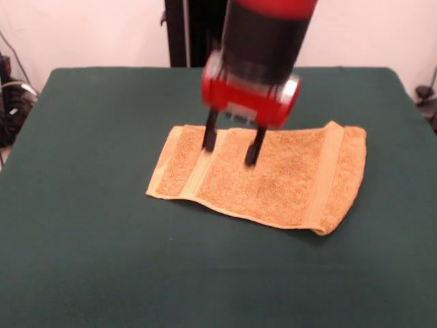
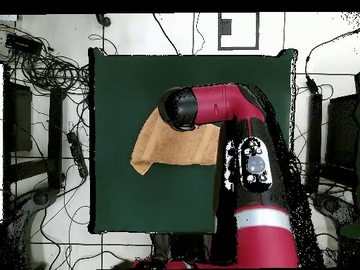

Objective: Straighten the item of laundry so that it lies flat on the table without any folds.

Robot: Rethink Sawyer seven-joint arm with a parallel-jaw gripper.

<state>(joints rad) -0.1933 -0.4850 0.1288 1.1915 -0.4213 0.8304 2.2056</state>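
Observation:
The item of laundry [image 1: 273,179] is an orange-tan terry towel lying spread near the middle of the table [image 1: 102,260], with woven bands near its left and right ends. Its right end looks doubled over at the near corner. My gripper [image 1: 231,150] comes down from above over the towel's left-centre part. It is open, and its two black fingers [image 1: 209,139] stand apart with tips well above the cloth and nothing between them. In the overhead view the arm [image 2: 211,105] covers the gripper and part of the towel [image 2: 169,148].
Dark green cloth covers the table [image 2: 119,204] all round the towel. Cables and equipment [image 2: 42,70] lie on the floor past the table's edges. A black stand [image 1: 184,31] rises behind the far edge.

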